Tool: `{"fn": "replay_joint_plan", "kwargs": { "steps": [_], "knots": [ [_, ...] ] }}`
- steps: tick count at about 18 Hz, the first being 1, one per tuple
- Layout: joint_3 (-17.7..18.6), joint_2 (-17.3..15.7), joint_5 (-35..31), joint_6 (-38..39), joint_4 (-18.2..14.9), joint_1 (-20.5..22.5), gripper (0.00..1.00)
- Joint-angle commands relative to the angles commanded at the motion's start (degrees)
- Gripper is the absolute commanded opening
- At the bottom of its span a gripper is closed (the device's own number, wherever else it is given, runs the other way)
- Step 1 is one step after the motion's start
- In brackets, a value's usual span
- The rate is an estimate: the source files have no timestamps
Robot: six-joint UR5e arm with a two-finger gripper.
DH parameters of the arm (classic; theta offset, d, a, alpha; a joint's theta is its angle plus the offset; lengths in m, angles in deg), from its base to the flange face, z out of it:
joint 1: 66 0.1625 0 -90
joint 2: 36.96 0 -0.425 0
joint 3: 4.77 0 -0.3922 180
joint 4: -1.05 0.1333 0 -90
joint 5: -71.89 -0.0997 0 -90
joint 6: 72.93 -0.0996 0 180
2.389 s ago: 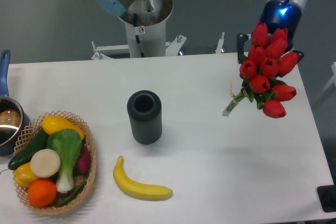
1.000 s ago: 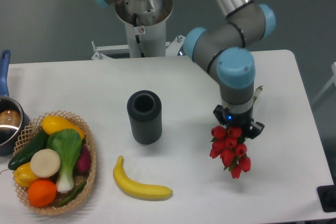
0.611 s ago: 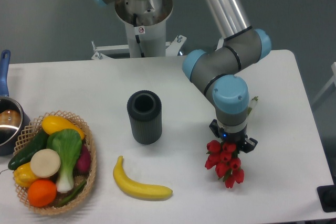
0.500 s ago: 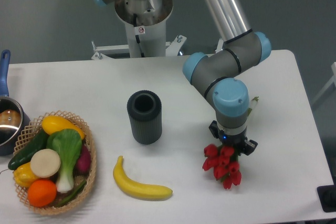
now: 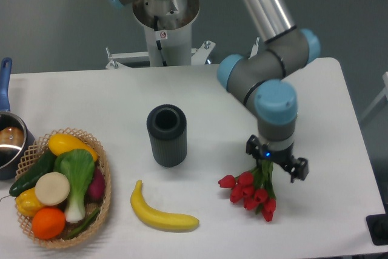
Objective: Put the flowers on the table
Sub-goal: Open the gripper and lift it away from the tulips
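Nothing readable turns up on the gear from here: the only marking is a small round red-and-white sticker [image 5: 162,34] on the pale column of the robot base [image 5: 163,22], and its symbol is too small to make out. The arm bends down over the right half of the white table [image 5: 212,101], and its gripper [image 5: 277,162] points straight down with a small blue light glowing on its body. The flowers [image 5: 250,190] lie on the table just below and a little left of the gripper, red buds fanned out toward the front edge, green stems running up between the dark fingers [image 5: 298,168]. The fingers look spread to either side of the stems, though whether they touch the stems I cannot tell from this angle. Left of the bunch, well apart, a yellow banana [image 5: 162,210] lies on the table, and behind it stands a dark ribbed cylinder [image 5: 167,134], upright and open at the top. At the far left sits a wicker basket [image 5: 104,177] of vegetables, with a pot [image 5: 8,141] with a blue handle beside it.
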Motion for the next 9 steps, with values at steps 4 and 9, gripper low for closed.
{"fn": "replay_joint_plan", "kwargs": {
  "steps": [4, 9],
  "knots": [
    [-1.84, -3.44, 4.92, -6.32, -0.61, 4.31, 1.00],
    [-2.02, -6.60, 7.75, -16.14, -7.63, 8.79, 1.00]
  ]
}}
